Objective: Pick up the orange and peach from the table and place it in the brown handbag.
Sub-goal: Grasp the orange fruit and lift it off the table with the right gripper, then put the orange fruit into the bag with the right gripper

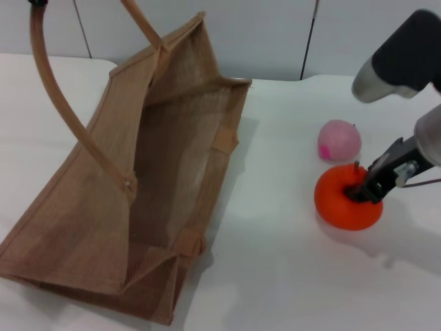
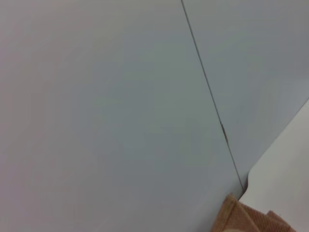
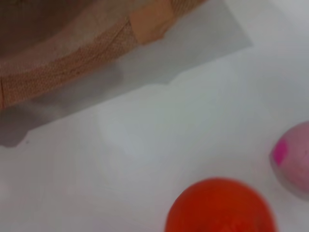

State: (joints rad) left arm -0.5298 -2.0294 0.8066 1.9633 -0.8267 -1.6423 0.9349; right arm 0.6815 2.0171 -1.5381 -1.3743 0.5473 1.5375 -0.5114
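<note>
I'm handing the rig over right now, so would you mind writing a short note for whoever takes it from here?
Right tool: down at the top of the orange; whether it has a grip cannot be told.
Left tool: not in view; its wrist camera sees only wall, part of the white table and a corner of the brown handbag.
Orange: on the table, to the robot's right of the handbag.
Peach: on the table just behind the orange, untouched.
Handbag: standing open, nothing visible inside.
Done: neither fruit bagged yet.
Left: lift the orange into the handbag, then the peach.
</note>
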